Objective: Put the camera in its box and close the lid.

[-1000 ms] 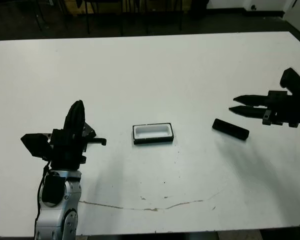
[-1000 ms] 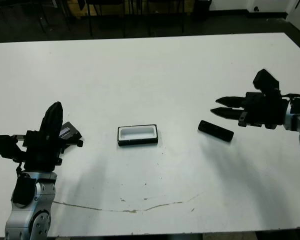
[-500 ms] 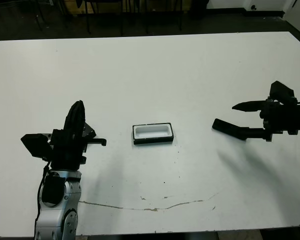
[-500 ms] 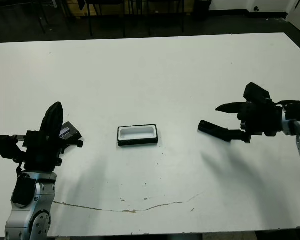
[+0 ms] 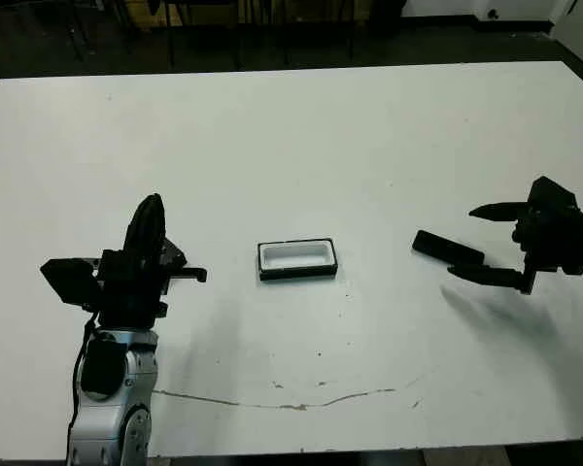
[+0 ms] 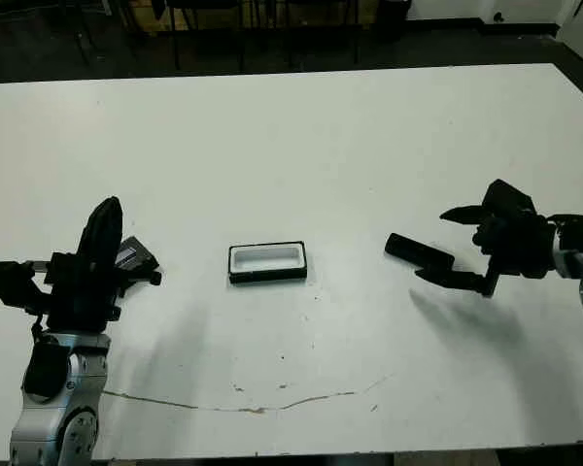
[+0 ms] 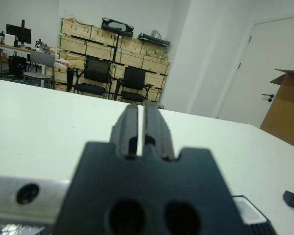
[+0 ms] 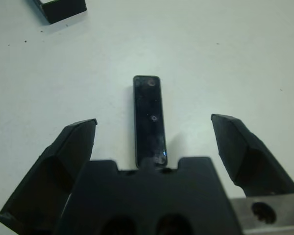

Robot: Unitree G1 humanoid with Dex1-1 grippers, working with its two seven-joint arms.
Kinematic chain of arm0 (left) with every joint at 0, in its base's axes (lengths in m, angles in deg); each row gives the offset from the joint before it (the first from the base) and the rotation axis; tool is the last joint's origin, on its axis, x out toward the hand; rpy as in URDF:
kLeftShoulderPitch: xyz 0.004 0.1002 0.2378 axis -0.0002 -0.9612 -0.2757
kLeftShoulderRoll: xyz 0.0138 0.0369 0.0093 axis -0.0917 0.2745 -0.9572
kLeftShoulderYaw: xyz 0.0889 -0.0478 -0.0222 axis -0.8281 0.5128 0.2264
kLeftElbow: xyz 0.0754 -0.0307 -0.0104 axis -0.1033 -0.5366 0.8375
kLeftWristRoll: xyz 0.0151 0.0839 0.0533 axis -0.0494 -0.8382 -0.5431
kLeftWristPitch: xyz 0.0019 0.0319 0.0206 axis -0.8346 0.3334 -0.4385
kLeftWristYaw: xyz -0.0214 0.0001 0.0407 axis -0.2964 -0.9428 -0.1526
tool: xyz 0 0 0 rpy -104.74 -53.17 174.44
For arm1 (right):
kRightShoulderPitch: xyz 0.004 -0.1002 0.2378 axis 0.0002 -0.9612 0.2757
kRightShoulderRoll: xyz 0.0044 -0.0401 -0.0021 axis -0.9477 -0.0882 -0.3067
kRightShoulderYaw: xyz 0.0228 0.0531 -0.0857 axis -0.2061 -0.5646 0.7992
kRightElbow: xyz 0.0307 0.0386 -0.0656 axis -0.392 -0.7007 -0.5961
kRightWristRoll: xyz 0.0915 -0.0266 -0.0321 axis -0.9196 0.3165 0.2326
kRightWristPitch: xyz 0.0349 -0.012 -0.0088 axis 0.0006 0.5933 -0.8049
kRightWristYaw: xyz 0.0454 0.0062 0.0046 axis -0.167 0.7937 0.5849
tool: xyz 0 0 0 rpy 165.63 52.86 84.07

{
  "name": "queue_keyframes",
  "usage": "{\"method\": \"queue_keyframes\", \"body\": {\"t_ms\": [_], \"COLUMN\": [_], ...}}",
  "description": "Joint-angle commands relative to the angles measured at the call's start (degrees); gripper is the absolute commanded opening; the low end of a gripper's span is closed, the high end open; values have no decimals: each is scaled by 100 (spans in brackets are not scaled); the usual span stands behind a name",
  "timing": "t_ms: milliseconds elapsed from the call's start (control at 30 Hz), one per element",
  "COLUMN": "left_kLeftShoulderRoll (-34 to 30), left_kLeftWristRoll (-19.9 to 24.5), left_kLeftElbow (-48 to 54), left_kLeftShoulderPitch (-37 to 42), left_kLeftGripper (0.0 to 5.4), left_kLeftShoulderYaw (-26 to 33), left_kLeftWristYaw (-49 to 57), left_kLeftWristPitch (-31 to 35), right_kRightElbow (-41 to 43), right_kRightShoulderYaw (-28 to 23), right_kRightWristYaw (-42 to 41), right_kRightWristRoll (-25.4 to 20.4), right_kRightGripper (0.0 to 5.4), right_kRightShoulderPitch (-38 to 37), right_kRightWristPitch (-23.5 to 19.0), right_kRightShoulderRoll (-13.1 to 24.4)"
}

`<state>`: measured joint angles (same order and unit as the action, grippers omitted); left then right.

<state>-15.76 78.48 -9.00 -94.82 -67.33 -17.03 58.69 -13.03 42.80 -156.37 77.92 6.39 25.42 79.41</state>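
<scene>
The camera (image 5: 447, 249) is a slim black bar lying flat on the table right of centre. My right gripper (image 5: 461, 241) is open wide at its right end, one finger on the far side and one on the near side. In the right wrist view the camera (image 8: 149, 119) lies between the spread fingers (image 8: 71, 147), untouched. The box (image 5: 297, 259) sits open at the table's middle, its white lining showing. The lid (image 6: 134, 256) lies left of it, partly hidden behind my left gripper (image 5: 152, 204), which is raised, shut and empty.
A thin brownish crack or scratch (image 5: 301, 403) runs along the white table (image 5: 291, 146) near the front edge. Chairs and stacked crates (image 7: 112, 44) stand beyond the far edge. A corner of the box (image 8: 59, 7) shows in the right wrist view.
My right gripper has spread its fingers wide and come down lower, so they now straddle the camera's right end. The left arm, box, lid and camera have not moved.
</scene>
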Motion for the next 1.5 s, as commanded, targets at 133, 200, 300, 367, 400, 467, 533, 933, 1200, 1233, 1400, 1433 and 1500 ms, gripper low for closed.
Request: {"method": "queue_keyframes", "body": {"t_ms": [133, 200, 300, 367, 400, 467, 533, 933, 1200, 1233, 1400, 1433, 1500], "left_kLeftShoulderRoll": [-64, -70, -96, -95, -91, -79, -73, -59, -56, -51, -62, -65, -50], "left_kLeftWristRoll": [50, 35, 12, 43, 53, 32, 31, 100, 140, 159, 162, 137, 90], "left_kLeftElbow": [-59, -47, -71, -84, -83, -89, -102, -197, -178, -166, -109, -107, -86], "left_kLeftShoulderPitch": [-48, -50, -46, -43, -44, -45, -48, -56, -85, -90, -107, -107, -114], "left_kLeftGripper": [0, 0, 0, 0, 0, 0, 0, 0, 0, 0, 0, 0, 0], "left_kLeftShoulderYaw": [63, 67, 76, 86, 89, 86, 86, 125, 124, 124, 128, 130, 130], "left_kLeftWristYaw": [6, 17, -20, -43, -46, -35, -40, -100, -120, -120, -88, -74, -17], "left_kLeftWristPitch": [112, 125, 70, 61, 68, 59, 42, -57, -58, -46, -4, -13, -3], "right_kRightElbow": [-136, -325, -301, -143, -32, -90, -184, 42, 354, 595, 1047, 1154, 1449], "right_kRightShoulderYaw": [-75, -78, -74, -128, -137, -151, -164, -253, -224, -227, -56, -11, 55], "right_kRightWristYaw": [255, 257, 326, 328, 360, 371, 442, 1026, 869, 851, 901, 937, 910], "right_kRightWristRoll": [-13, -12, 32, -35, -30, -22, 5, 26, -141, -192, -33, 24, 75], "right_kRightGripper": [538, 538, 538, 538, 538, 538, 538, 417, 275, 257, 167, 146, 110], "right_kRightShoulderPitch": [-352, -354, -414, -491, -530, -551, -587, -915, -966, -1009, -1045, -1060, -1090], "right_kRightWristPitch": [-53, 20, -34, -175, -258, -239, -148, -406, -512, -745, -1290, -1382, -1549], "right_kRightShoulderRoll": [-226, -295, -287, -264, -242, -264, -307, -465, -437, -398, -256, -212, -87]}}
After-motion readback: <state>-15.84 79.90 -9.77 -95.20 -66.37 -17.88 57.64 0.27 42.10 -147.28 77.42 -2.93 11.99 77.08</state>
